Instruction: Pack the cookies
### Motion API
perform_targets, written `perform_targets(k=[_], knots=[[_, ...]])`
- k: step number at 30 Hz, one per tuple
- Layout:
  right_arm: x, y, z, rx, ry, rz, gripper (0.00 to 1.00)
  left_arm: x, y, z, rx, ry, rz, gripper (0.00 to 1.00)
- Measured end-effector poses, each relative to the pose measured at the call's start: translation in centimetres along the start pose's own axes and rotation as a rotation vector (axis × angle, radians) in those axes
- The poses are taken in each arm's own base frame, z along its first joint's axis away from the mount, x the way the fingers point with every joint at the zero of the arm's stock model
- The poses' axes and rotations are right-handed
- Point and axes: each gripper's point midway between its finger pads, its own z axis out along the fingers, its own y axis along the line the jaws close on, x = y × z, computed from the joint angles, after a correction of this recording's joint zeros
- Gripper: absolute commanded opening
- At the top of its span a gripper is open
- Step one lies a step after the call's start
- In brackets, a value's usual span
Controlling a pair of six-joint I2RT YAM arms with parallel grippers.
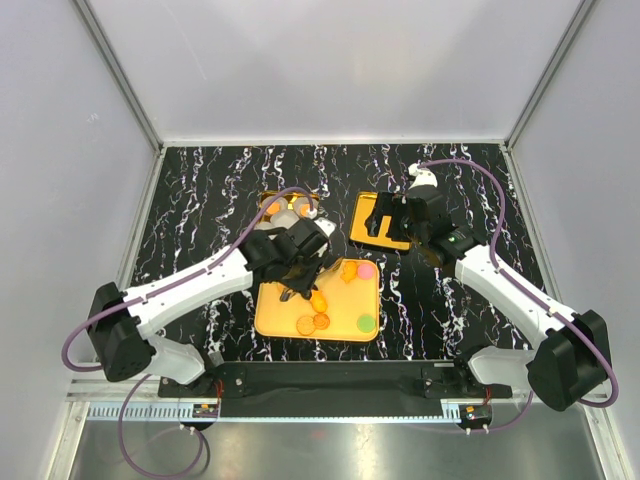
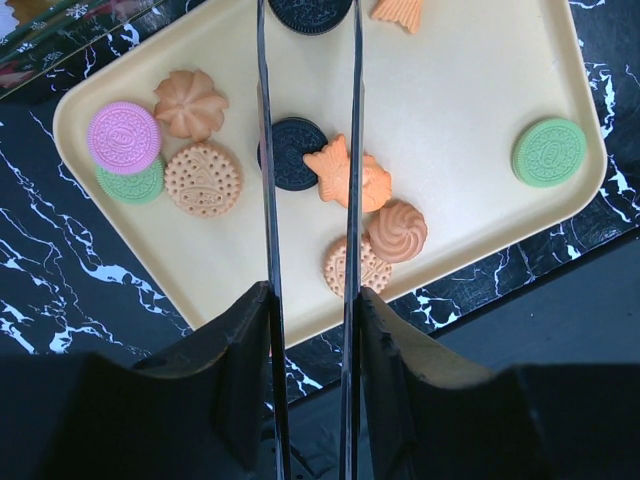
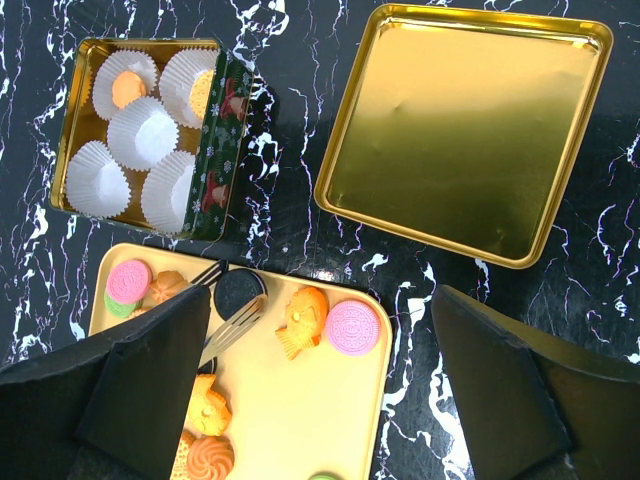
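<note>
Seen from the top, the left gripper (image 1: 300, 292) hangs over the yellow tray (image 1: 275, 322) where most cookies (image 1: 347, 272) lie, and the right gripper (image 1: 385, 225) is above the gold lid (image 1: 360, 232) on the marble counter (image 1: 200, 200). In the left wrist view its two thin fingers (image 2: 268, 200) stand partly closed with a black cookie (image 2: 310, 10) between them near the tips, but I cannot tell if they already press it. In the right wrist view the right gripper is wide open and holds nothing, and two of the paper cups (image 3: 143, 133) inside the tin (image 3: 215, 150) hold one cookie each.
</note>
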Motion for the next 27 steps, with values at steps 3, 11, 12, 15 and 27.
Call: perform_targets(k=[3, 11, 12, 15, 27], knots=[[0.0, 0.0, 0.0, 0.0, 0.0, 0.0, 1.0, -0.1, 0.1, -0.3, 0.004, -0.01, -0.004, 0.4], [0.0, 0.0, 0.0, 0.0, 0.0, 0.0, 1.0, -2.1, 1.8, -2.6, 0.021, -0.093, -0.076, 0.41], [0.0, 0.0, 0.0, 0.0, 0.0, 0.0, 1.0, -2.6, 2.1, -2.9, 0.018, -0.108, -0.088, 0.41], [0.0, 0.0, 0.0, 0.0, 0.0, 0.0, 1.0, -4.0, 3.3, -3.6, 0.007, -0.145, -0.119, 0.42], [0.0, 0.0, 0.0, -0.002, 0.0, 0.0, 1.0, -5.9, 9.5, -2.9, -0.114, -0.161, -0.253, 0.42]])
